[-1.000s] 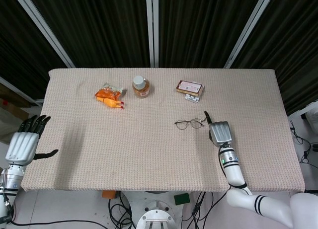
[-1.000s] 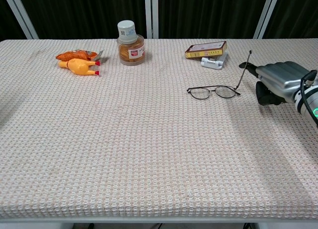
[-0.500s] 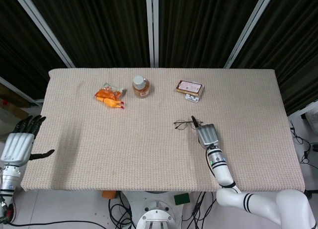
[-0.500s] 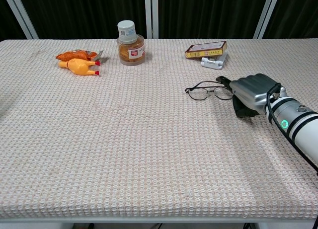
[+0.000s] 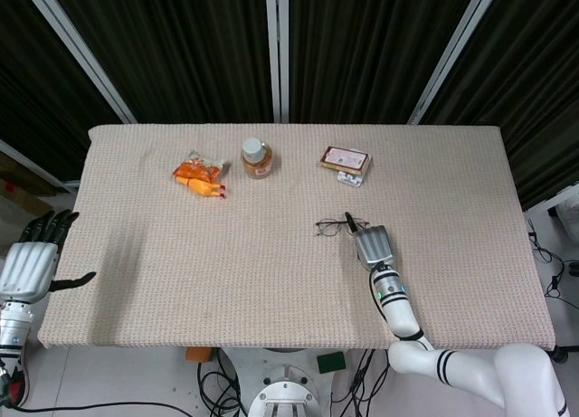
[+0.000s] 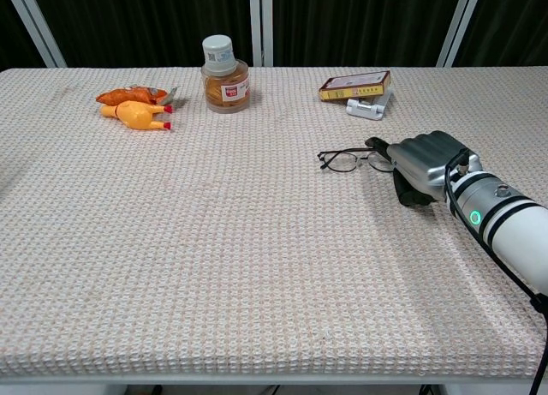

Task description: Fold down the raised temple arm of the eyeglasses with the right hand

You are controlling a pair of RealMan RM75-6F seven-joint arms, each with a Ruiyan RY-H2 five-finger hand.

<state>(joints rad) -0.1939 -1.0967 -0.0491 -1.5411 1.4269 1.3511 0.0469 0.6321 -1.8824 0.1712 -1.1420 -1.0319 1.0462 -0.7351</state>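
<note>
The thin-framed eyeglasses [image 5: 335,225] [image 6: 349,160] lie flat on the woven tablecloth, right of centre, and no temple arm stands up from them. My right hand [image 5: 372,245] [image 6: 421,165] sits at their right end with its fingers curled in. One dark fingertip [image 6: 375,144] reaches onto the frame's right end and touches it. The hand holds nothing. My left hand [image 5: 31,263] hangs off the table's left edge, fingers spread and empty; only the head view shows it.
At the back of the table [image 6: 257,266] lie an orange rubber chicken [image 6: 135,114] with a snack packet, a capped jar [image 6: 226,74], and a small box [image 6: 355,86] beside a white clip [image 6: 368,109].
My right hand moved left to the glasses' right end. The temple arm that stood raised a second ago now lies down with the frame. The left hand drew back slightly.
</note>
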